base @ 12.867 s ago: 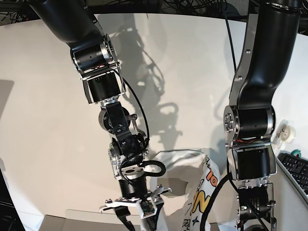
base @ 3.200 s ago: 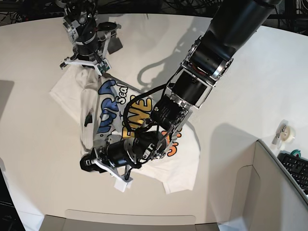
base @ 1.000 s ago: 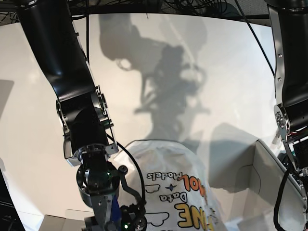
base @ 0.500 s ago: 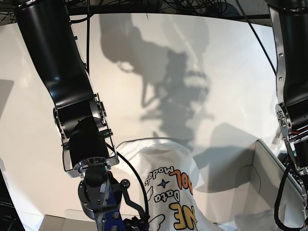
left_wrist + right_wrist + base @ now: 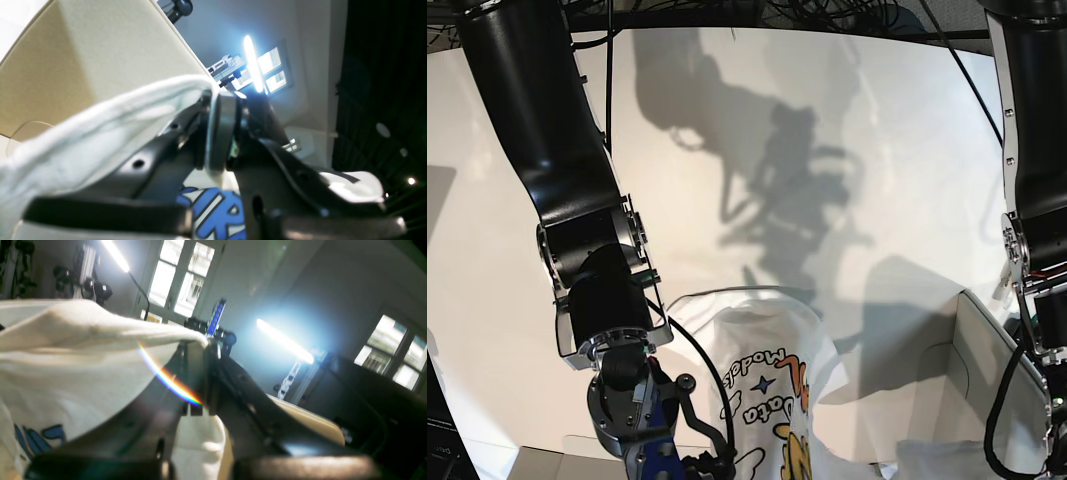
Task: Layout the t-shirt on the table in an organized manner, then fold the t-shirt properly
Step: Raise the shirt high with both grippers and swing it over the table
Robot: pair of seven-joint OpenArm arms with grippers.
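1. Black left gripper [image 5: 218, 133] is clamping a white cotton hem of the t-shirt, jaws pinched together on the fabric edge; blue print letters are showing just below it in the left wrist view.
2. Black right gripper [image 5: 196, 373] is likewise pinching a fold of the same cloth, jaws together on it, fabric draping away to one side of the fingers.
3. Both wrist cameras are pointing up at ceiling lights and windows, so both grippers are raised and tilted back.
4. White short-sleeved t-shirt with blue, yellow and orange bubble-letter print [image 5: 772, 380] is hanging between the two arms at the near edge of the base view, print facing the camera and upside down, top bowed into an arch.
5. Large white smooth-topped table [image 5: 847, 120] is lying beyond the shirt, carrying only arm shadows; cannot tell whether any of the shirt is touching it.
6. Grey box-like panel [image 5: 937, 390] is sitting near the left arm, beside the hanging cloth.
7. Progress, my read: layout is not done — shirt is airborne, not flat. Spreading it on the table and all folds remain.
8. Versus a few seconds ago: shirt was then lying crumpled mid-table; now it is lifted near the base. Over the last second it is staying at about the same height in view.
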